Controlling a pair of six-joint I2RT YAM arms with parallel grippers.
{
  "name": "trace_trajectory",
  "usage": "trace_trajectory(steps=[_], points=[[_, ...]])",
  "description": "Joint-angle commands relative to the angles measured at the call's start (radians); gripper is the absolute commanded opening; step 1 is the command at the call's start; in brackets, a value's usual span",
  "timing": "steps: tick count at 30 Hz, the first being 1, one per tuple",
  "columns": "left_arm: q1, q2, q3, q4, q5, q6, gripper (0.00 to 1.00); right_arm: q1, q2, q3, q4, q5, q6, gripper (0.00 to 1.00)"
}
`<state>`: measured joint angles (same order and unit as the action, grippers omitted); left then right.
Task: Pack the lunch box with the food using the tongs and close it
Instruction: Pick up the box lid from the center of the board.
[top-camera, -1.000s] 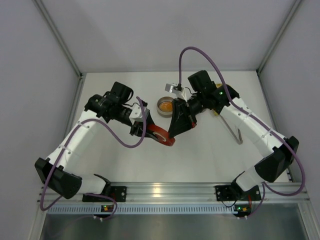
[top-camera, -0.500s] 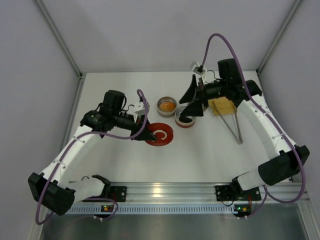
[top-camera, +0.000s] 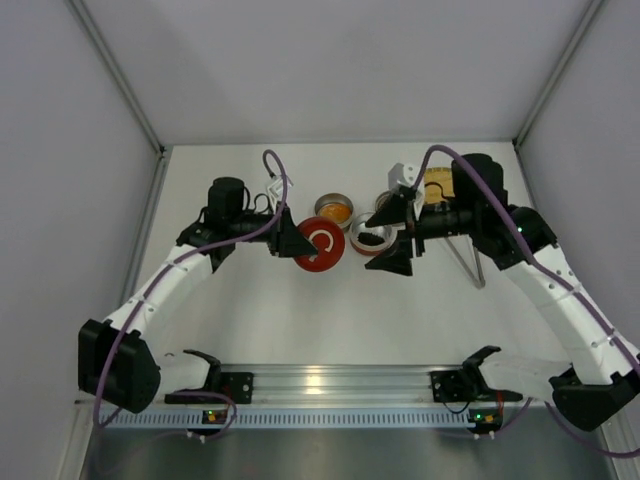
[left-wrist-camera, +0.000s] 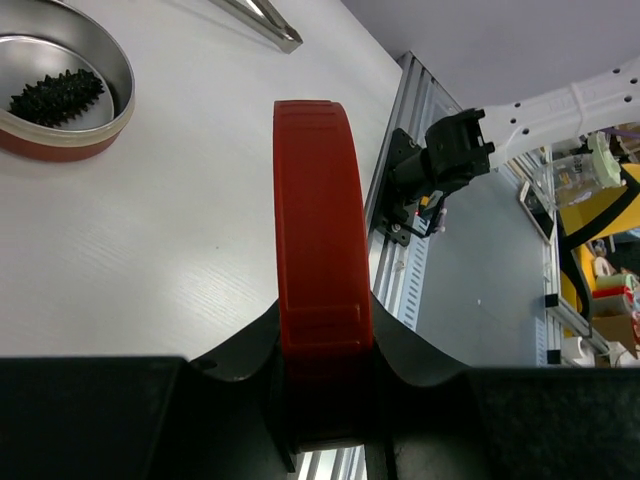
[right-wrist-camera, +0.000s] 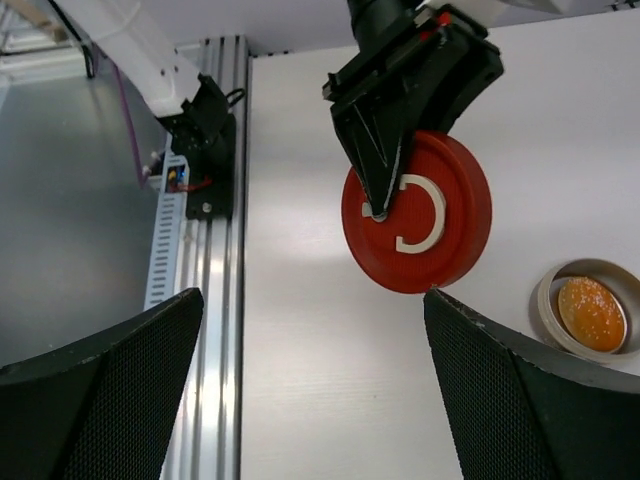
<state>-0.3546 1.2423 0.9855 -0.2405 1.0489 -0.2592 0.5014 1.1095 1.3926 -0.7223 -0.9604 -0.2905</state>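
Red round lid (top-camera: 322, 248), white C-shaped mark on its face: clamped on edge between the fingers of the left gripper (top-camera: 295, 240), standing upright.

Red-banded steel tin (top-camera: 368, 238): upright, holding the black spiny piece (left-wrist-camera: 55, 88). It sits on the table, well below the fingertips of the open right gripper (top-camera: 385, 240); there is no contact.

Second steel tin (top-camera: 334, 211): upright, holding the round orange piece (right-wrist-camera: 590, 310), just beyond the held lid.

Silvery tongs (top-camera: 465, 262): flat, behind the right gripper, ungripped.
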Motion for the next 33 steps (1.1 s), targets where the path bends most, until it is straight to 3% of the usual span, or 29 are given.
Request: trace_trajectory(steps=[1,16,33], points=[[0.002,0.028,0.013,0.124,-0.009,-0.083,0.00,0.089,0.044,-0.015,0.001,0.104,-0.147,0.90],[-0.007,0.020,0.027,0.083,-0.081,-0.031,0.00,0.333,0.159,-0.046,0.135,0.515,-0.242,0.88],[-0.041,-0.014,0.035,0.053,-0.090,0.017,0.00,0.397,0.254,-0.010,0.207,0.655,-0.231,0.90]])
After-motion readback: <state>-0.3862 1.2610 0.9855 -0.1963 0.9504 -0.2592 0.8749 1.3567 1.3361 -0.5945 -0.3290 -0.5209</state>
